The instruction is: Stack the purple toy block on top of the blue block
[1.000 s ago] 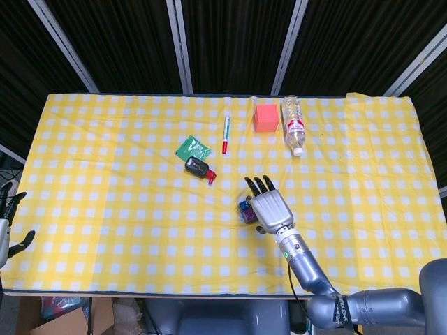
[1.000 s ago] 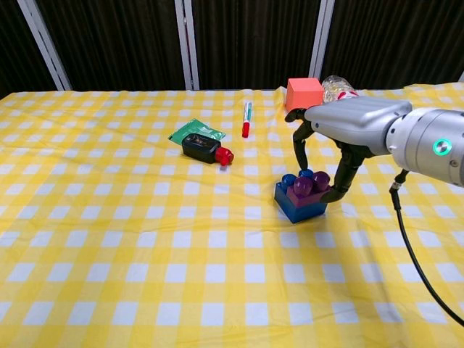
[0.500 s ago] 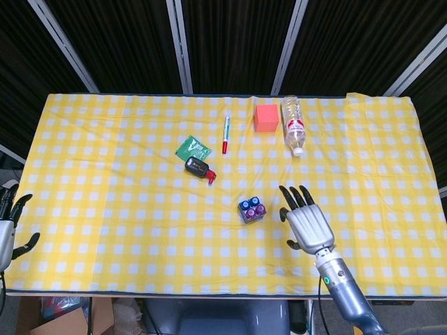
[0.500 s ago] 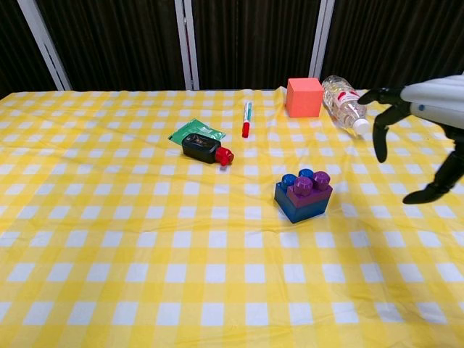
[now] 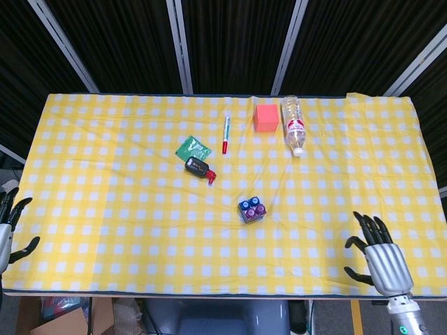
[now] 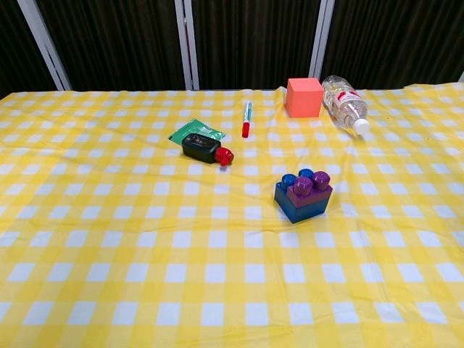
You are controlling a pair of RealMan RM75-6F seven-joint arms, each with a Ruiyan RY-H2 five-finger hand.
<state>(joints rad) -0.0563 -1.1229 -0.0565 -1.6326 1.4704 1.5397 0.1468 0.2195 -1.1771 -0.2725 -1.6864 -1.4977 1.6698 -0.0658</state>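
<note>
The purple toy block (image 6: pixel 309 188) sits on top of the blue block (image 6: pixel 296 204), the pair standing on the yellow checked tablecloth (image 5: pixel 105 174) a little right of the table's centre and toward its near half. The right hand (image 5: pixel 380 259) is well apart from the stack, down at the near right edge of the table in the head view, fingers spread and holding nothing. The left hand (image 5: pixel 8 230) shows only partly at the far left edge of the head view, its thumb and fingertips over the cloth's edge; its visible fingers are apart and nothing is in them. Neither hand appears in the chest view.

1 second ago the right hand was over the stack with its fingers around the purple block; half a second ago it had lifted clear to the right, and now it has drawn back to the table's edge. The stack has not shifted.

The purple block is smaller than the blue one, covering its right part, with 2 round purple studs on top; 2 blue studs stay exposed beside it to the left and rear.

Behind lie a black bottle with a red cap (image 6: pixel 205 151), a green packet (image 6: pixel 193 132), a red-capped pen (image 6: pixel 246 119), a red cube (image 6: pixel 304 96) and a clear plastic bottle (image 6: pixel 344 102) on its side.
</note>
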